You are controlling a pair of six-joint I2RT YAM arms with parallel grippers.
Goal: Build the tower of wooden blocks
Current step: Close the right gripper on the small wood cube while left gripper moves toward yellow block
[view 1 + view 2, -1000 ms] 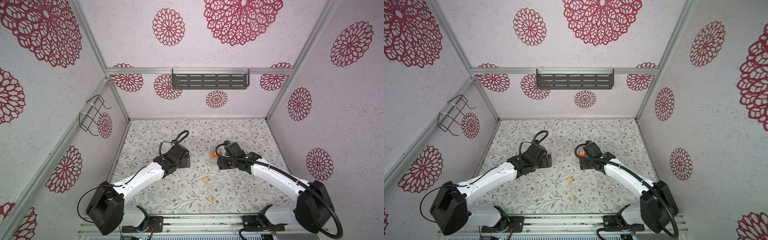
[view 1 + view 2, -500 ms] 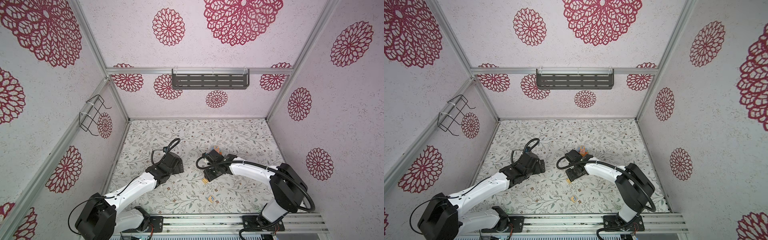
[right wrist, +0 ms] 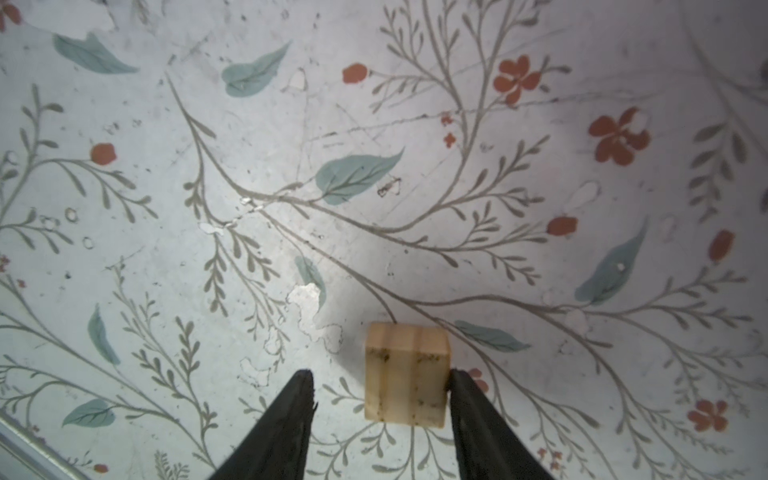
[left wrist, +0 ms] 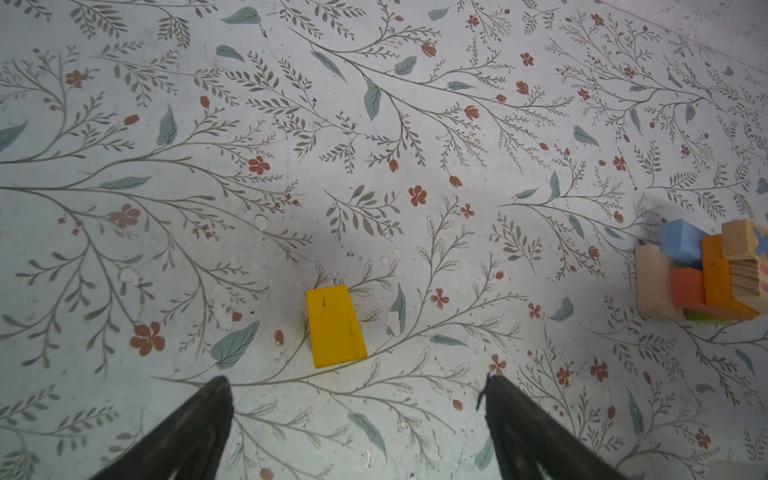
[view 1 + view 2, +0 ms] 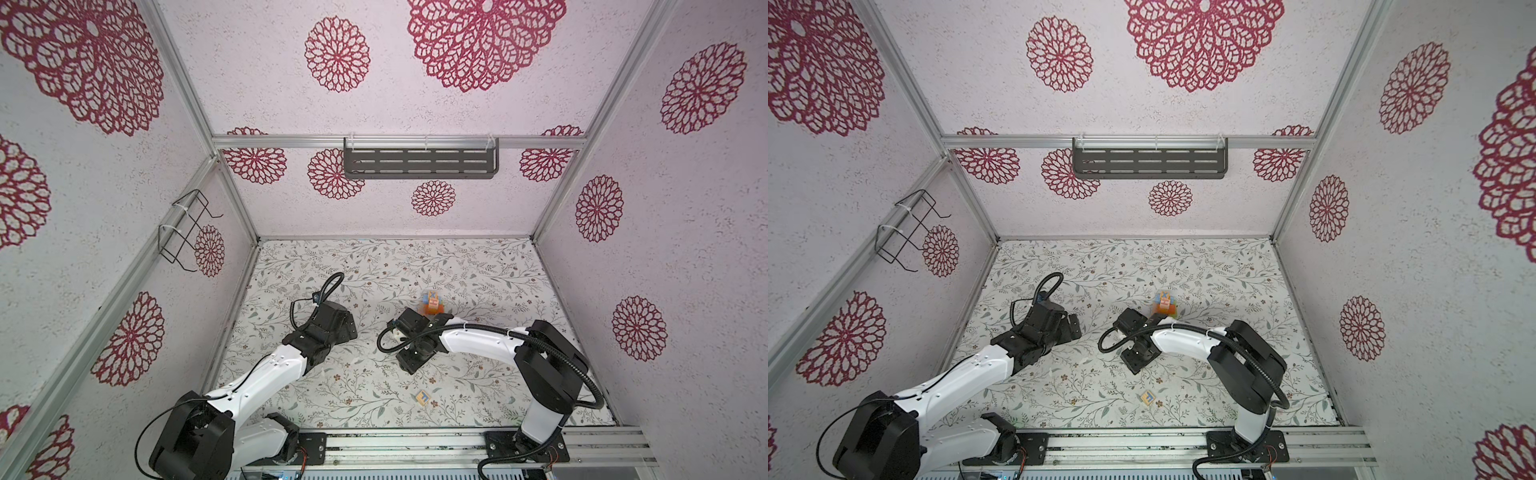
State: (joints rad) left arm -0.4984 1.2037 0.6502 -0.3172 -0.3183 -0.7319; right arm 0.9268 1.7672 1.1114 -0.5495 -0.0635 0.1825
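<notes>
The tower (image 5: 432, 304) stands on the floral table (image 5: 498, 282), right of the middle and toward the back in both top views. The left wrist view shows its make-up: a tan bar (image 4: 652, 282) at one side, a lime piece (image 4: 706, 318) at the foot, orange blocks (image 4: 715, 274) and a blue block (image 4: 681, 243) above, and printed cubes (image 4: 744, 241) with blue and pink marks on top. The left gripper (image 4: 357, 384) hangs released, its fingers spread wide over bare table and holding nothing. The right gripper (image 3: 380, 374) is partly closed around a plain cube (image 3: 406, 374) resting on the table. One finger touches the cube's side and a gap separates the other, so nothing is clamped yet. A yellow block (image 4: 336, 326) lies flat just ahead of the left gripper, well apart from the tower. A lettered cube (image 5: 423, 398) sits alone near the front rail (image 5: 457, 436).
</notes>
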